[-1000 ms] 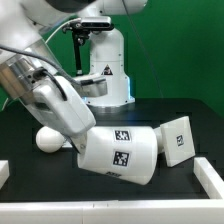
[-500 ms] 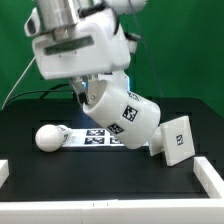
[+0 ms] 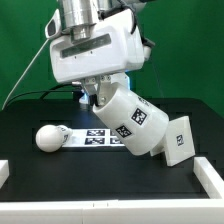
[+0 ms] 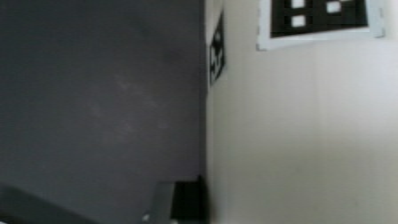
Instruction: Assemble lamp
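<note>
My gripper (image 3: 95,98) is shut on the rim of the large white cone shade (image 3: 133,122) and holds it tilted above the black table, tags facing the camera. The shade's lower end hangs close to the squarish base block (image 3: 181,140), which stands at the exterior view's right. The ball-headed bulb (image 3: 47,138) lies on the table at the exterior view's left. In the wrist view the shade's white wall (image 4: 302,130) fills one side, with a tag (image 4: 324,15) on it, and one dark finger (image 4: 178,200) lies against its edge.
The marker board (image 3: 92,137) lies flat on the table under the shade, between the bulb and the base block. White raised rails sit at the front corners (image 3: 5,172) (image 3: 211,176). A green backdrop stands behind.
The arm has swung from low at the exterior view's left to upright over the middle. The shade has gone from held low over the table to held higher and tilted.
</note>
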